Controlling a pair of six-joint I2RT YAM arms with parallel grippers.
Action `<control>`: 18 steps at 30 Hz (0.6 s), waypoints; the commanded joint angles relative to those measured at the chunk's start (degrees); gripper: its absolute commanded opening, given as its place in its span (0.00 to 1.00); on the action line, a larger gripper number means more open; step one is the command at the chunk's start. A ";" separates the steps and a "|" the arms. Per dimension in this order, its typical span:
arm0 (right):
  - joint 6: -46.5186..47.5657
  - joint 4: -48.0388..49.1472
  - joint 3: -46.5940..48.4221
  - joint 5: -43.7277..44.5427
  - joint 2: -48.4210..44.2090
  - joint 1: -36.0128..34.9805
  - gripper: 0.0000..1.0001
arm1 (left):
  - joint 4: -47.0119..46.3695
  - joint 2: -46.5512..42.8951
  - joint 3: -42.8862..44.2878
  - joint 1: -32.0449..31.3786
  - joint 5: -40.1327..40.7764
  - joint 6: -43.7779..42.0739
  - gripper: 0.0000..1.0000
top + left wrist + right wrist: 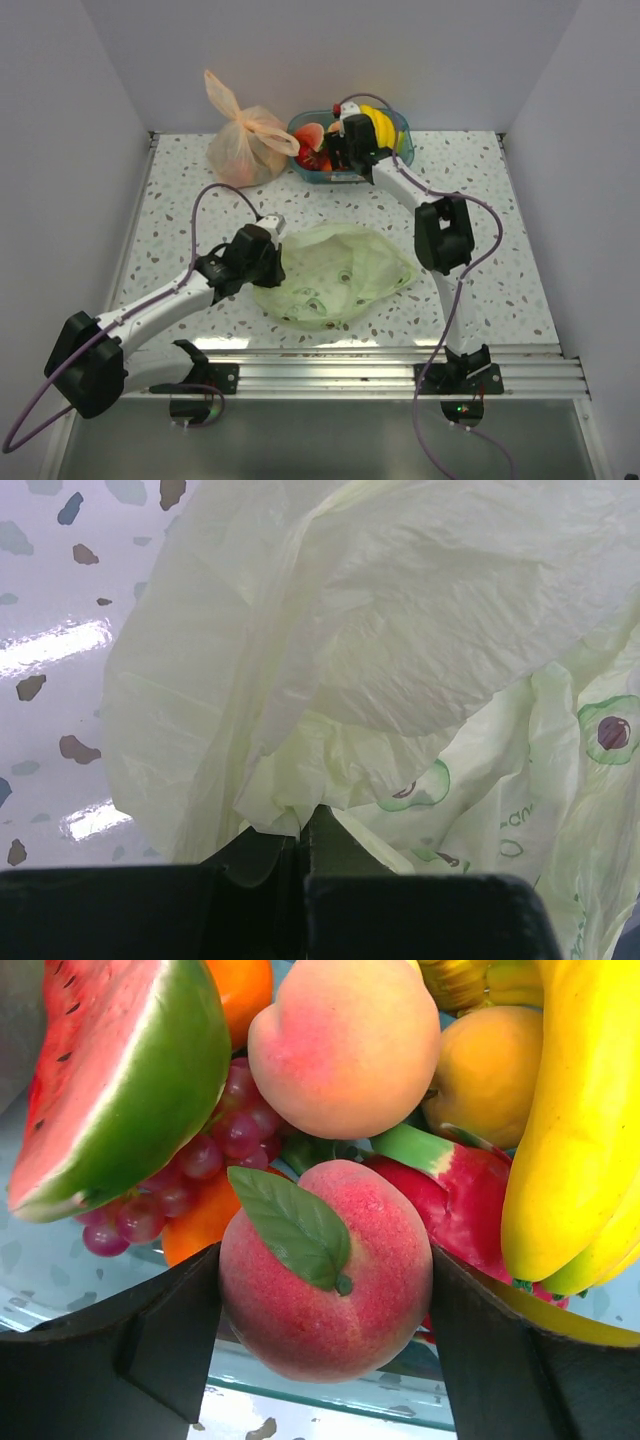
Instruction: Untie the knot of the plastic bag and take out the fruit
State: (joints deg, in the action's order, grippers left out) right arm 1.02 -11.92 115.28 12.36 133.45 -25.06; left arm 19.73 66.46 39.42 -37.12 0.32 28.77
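Note:
The pale green plastic bag [335, 272] lies flat and slack on the table's middle; no knot shows on it and no fruit shows through it. My left gripper [275, 262] is at its left edge, shut on a fold of the bag's film [290, 800]. My right gripper [338, 148] is over the blue basket [345, 180] at the back and is open around a pink-red peach [325, 1270] with a green leaf. Below and behind the peach lie other fruit: a yellow banana bunch [570, 1140], a second peach [345, 1045], red grapes [210, 1150] and a watermelon slice [120, 1070].
A peach-orange tied bag [245, 140] stands at the back left beside the basket. The basket's clear rim [330, 1390] is just below the pink-red peach. White walls close in the table on three sides. A metal rail [380, 365] runs along the near edge.

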 commanded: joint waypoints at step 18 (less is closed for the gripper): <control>-5.06 -5.91 -19.20 1.70 -39.80 0.36 0.99 | -1.54 -0.45 8.04 0.39 3.37 -0.12 0.76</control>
State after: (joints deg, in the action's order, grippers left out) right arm -2.66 -16.14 99.88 11.57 102.39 -24.99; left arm 18.76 67.00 44.62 -37.12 1.26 28.51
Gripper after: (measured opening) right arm 0.986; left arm 0.672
